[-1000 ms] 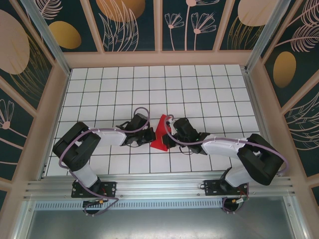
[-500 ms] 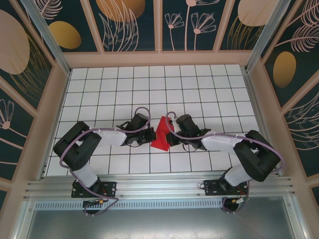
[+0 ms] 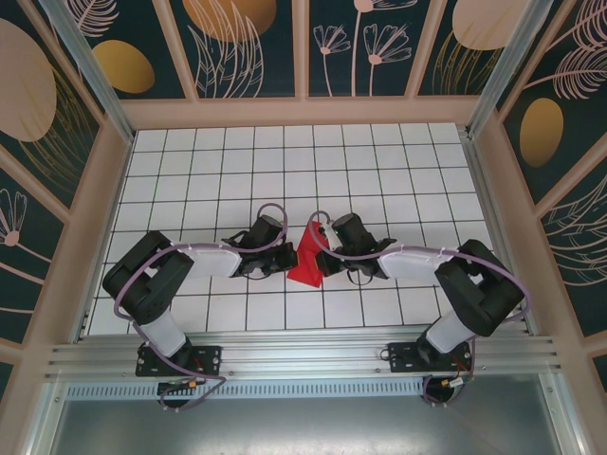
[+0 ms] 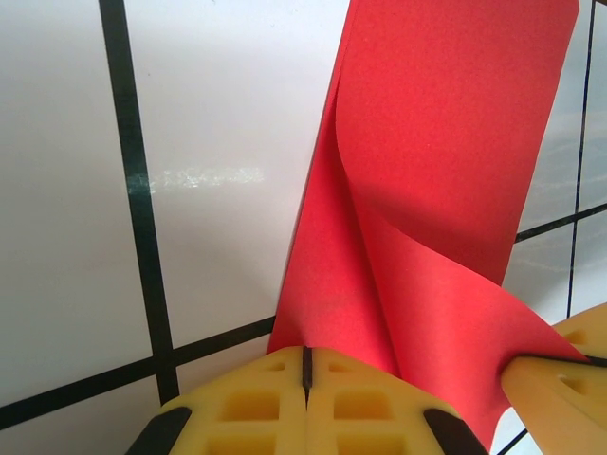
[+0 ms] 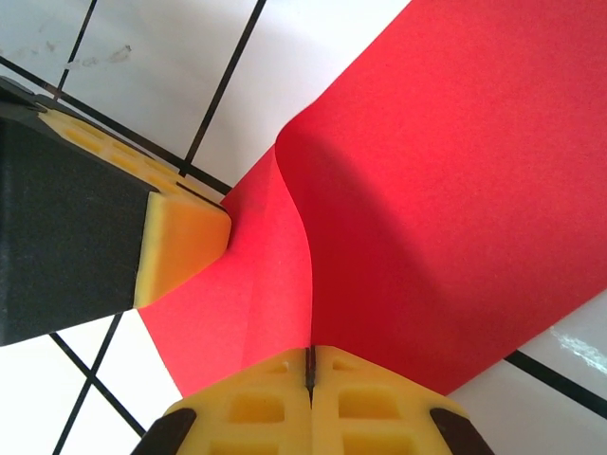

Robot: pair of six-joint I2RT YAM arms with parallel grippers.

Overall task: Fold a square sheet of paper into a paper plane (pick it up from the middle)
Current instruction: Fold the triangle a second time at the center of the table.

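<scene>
Judging by its loose curves, the folding is taken to be only partly done. The red sheet (image 3: 305, 256) is held near the middle of the table (image 3: 379, 171), bent double into a rough wedge without sharp creases. The left gripper (image 4: 305, 379) is clamped shut on one edge and the right gripper (image 5: 310, 374) on the opposite one. The nose, centre crease and wings are left to be formed.

The left arm (image 3: 201, 258) and right arm (image 3: 422, 263) have black joints, white forearm shells and looping lilac cables (image 3: 269, 207). Their fingers (image 4: 251, 409) are yellow with moulded pockets.
</scene>
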